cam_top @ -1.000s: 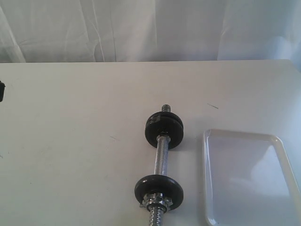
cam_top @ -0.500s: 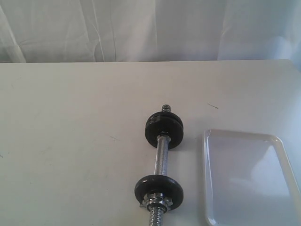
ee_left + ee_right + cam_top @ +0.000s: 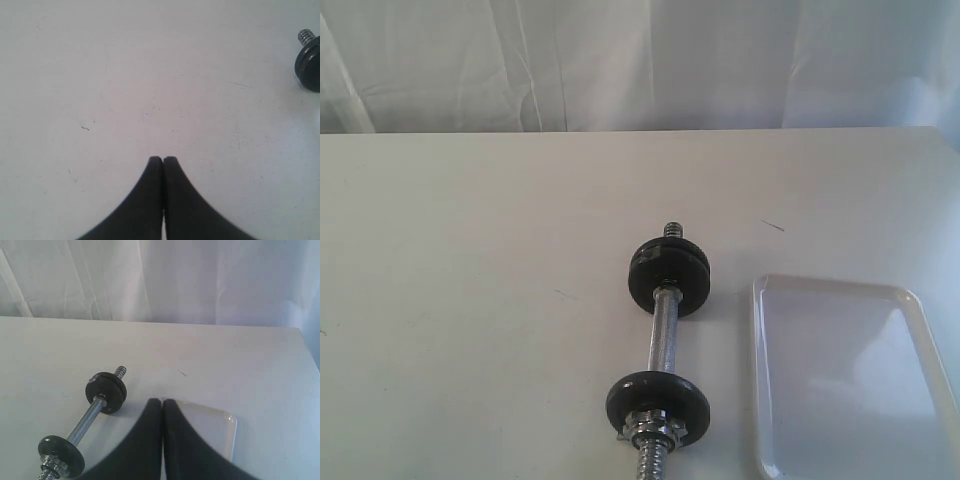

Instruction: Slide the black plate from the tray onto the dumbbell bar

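closest to its camera, the left gripper (image 3: 163, 160) has its two dark fingers pressed tip to tip with nothing between them, over bare table (image 3: 150, 75). the right gripper (image 3: 162, 401) is closed the same way, and its fingers hide part of the tray (image 3: 227, 432) behind them. in the exterior view the near end of the bar (image 3: 663, 335) is cut off by the frame edge, so only a bit of thread shows below the chrome nut (image 3: 653, 432). the nut sits against the near black plate (image 3: 658, 403), which is on the bar. just right of the bar lies the white tray (image 3: 830, 283), apart from it, its near edge and right corner out of frame. farther along, the far black plate (image 3: 668, 277) is also on the bar. it looks thicker, perhaps two discs pressed together, but i cannot tell. a short threaded tip (image 3: 672, 229) pokes out beyond it. a pale curtain (image 3: 620, 60) hangs behind the table's far edge.
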